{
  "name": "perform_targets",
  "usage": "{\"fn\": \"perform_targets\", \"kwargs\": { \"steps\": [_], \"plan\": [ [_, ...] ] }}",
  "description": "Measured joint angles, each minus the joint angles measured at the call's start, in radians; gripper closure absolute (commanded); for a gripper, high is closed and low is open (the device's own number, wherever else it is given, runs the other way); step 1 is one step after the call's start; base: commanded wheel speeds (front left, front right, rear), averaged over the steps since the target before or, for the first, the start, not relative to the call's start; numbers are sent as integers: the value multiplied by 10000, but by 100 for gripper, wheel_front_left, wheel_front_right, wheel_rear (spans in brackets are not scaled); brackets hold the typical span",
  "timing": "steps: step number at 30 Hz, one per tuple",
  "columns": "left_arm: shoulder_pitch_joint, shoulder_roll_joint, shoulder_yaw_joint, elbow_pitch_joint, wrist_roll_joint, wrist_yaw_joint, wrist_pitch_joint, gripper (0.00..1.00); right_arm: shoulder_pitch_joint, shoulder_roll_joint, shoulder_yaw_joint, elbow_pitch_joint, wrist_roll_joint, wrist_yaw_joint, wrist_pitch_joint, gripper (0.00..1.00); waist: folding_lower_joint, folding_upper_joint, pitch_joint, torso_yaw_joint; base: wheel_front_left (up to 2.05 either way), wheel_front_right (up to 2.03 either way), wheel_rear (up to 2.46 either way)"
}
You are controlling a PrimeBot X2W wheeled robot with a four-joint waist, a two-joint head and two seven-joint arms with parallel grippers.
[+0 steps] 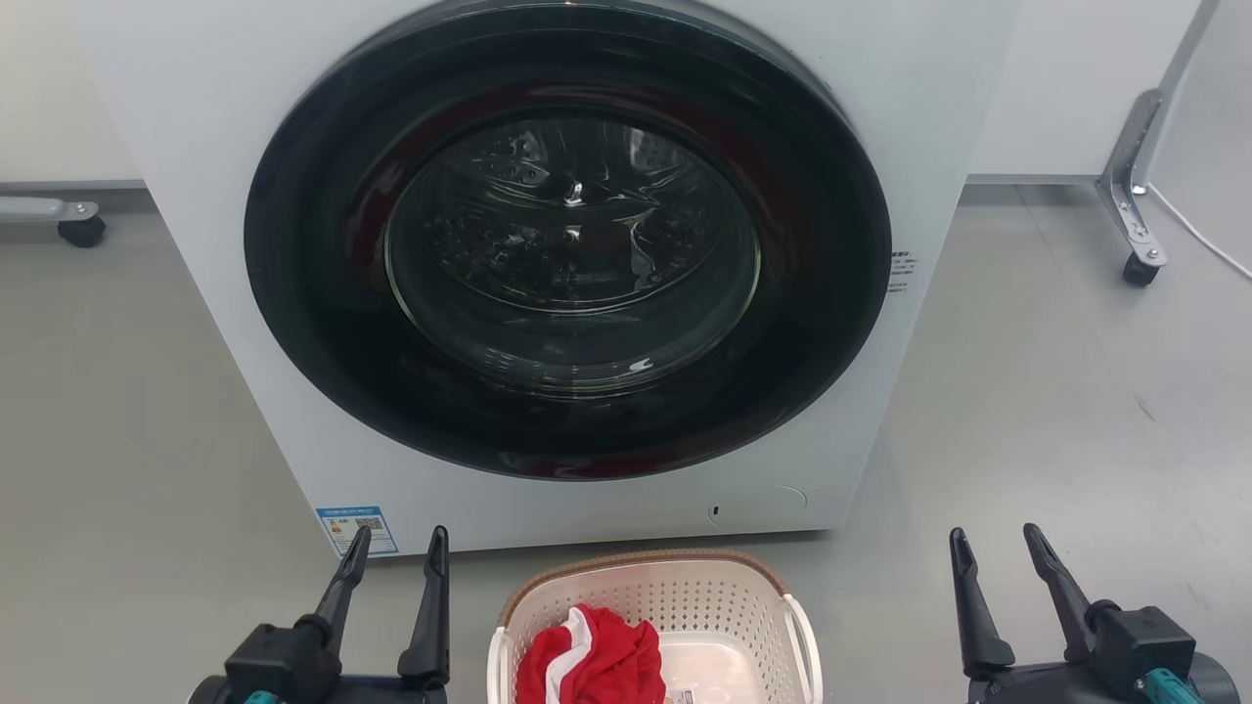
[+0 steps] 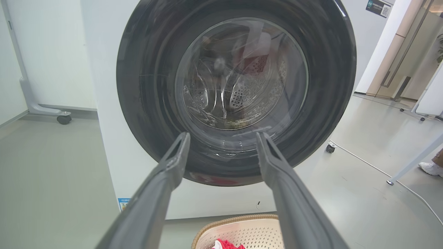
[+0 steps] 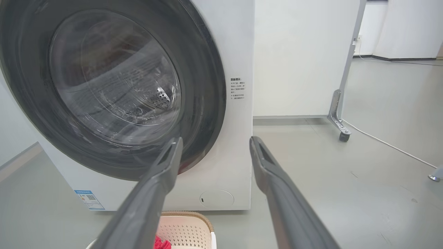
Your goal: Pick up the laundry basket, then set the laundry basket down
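Observation:
The laundry basket (image 1: 685, 596), cream-white and perforated with a brown woven-look rim, stands on the floor in front of the washing machine, at the bottom middle of the head view. A red and white garment (image 1: 592, 660) lies inside it. My left gripper (image 1: 396, 548) is open to the left of the basket, apart from it. To the right of the basket, my right gripper (image 1: 998, 548) is open as well and holds nothing. The left wrist view catches the basket (image 2: 238, 230) below my left gripper (image 2: 223, 138). In the right wrist view the basket (image 3: 183, 228) sits low, under my right gripper (image 3: 214, 141).
A white front-loading washing machine (image 1: 939, 117) with a shut dark round door (image 1: 567, 244) stands just behind the basket. Panel stands on castors (image 1: 1140, 269) sit at the back right and back left (image 1: 80, 230). A white cable (image 1: 1198, 240) runs over the grey floor. A person's shoe (image 2: 431, 168) shows at the far right.

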Motion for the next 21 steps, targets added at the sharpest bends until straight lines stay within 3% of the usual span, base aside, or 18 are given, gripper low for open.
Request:
{"fn": "perform_targets", "kwargs": {
  "steps": [8, 21],
  "plan": [
    [182, -38, -71, -65, 688, 221, -265, 0, 59, -27, 115, -56, -834, -165, -261, 0, -1, 0, -29, 16, 0, 0, 0],
    [190, -171, 134, -81, 834, 257, -263, 0, 197, 2, -36, -65, -821, -182, -288, 0, 0, 0, -50, 54, 0, 0, 0]
  ]
}}
